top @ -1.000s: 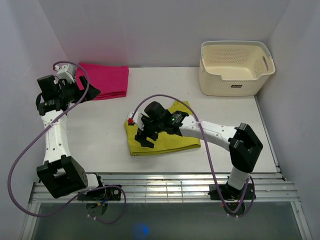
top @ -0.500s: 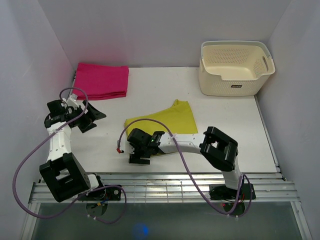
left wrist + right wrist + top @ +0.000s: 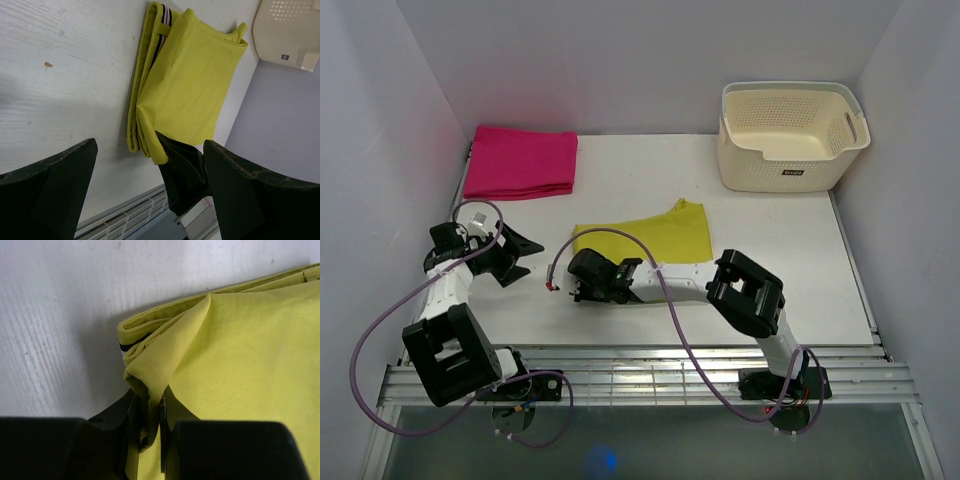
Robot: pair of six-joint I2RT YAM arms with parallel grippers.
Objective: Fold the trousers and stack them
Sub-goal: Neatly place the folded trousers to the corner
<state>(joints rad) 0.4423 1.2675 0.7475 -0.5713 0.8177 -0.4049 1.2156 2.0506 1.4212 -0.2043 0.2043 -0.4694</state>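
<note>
Right wrist: right gripper (image 3: pixel 148 422) clamps near-left corner of folded trousers (image 3: pixel 240 355), mid-table. Left gripper (image 3: pixel 530 258) wide, empty. Risk: only top layer pinched; dragging could unravel fold.

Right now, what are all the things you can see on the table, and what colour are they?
trousers: one pair, yellow-green, folded, in the middle of the table
cloth: one, pink, folded, far left corner
basket: one, cream, far right corner; I cannot see anything in it
table: one, white, under everything
arms: two, white and black with purple cables, bases at the near edge
left hand: one, black, open, over the left side of the table, holding nothing
right hand: one, black, shut on a near corner of the trousers
</note>
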